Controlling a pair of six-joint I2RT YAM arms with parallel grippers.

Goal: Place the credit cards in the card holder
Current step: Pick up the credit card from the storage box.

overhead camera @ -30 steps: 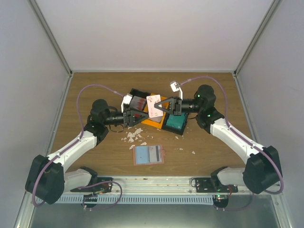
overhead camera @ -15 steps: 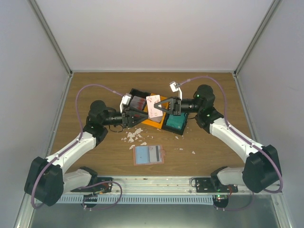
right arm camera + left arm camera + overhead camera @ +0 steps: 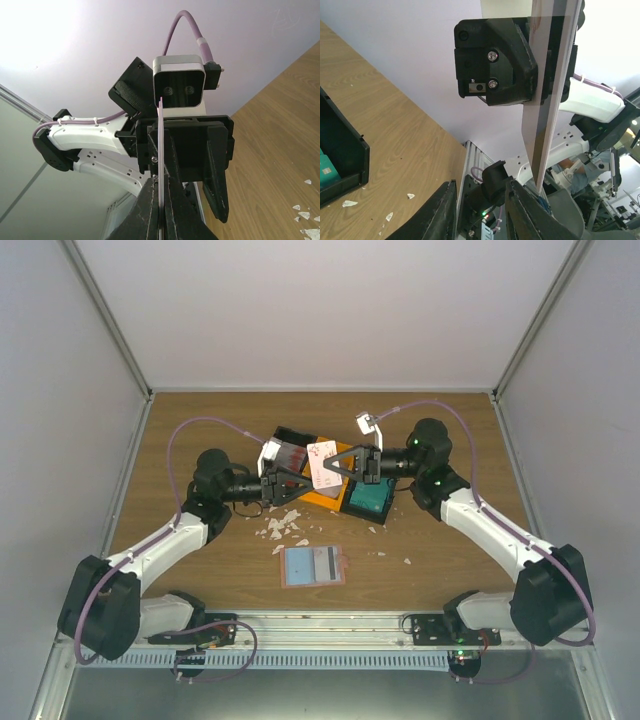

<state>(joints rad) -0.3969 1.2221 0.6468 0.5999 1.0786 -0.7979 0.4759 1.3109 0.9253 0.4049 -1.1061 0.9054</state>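
A white credit card (image 3: 323,462) with red print hangs flat in the air over the tray, and my right gripper (image 3: 338,469) is shut on its right edge. In the right wrist view the card (image 3: 161,145) runs edge-on between the shut right gripper (image 3: 161,200). My left gripper (image 3: 303,483) faces it from the left, open, its jaws apart with nothing between them. In the left wrist view the card (image 3: 550,100) is just right of the open left gripper (image 3: 481,184). The salmon-pink card holder (image 3: 313,566) lies flat nearer the arm bases, showing a bluish card face.
A black-and-orange tray (image 3: 318,500) sits under the grippers, with teal cards (image 3: 368,498) in its right compartment and reddish ones (image 3: 291,454) in the left. White scraps (image 3: 280,528) litter the wood between tray and holder. Grey walls enclose the table.
My left gripper has barely moved. The right gripper and its card have stayed put.
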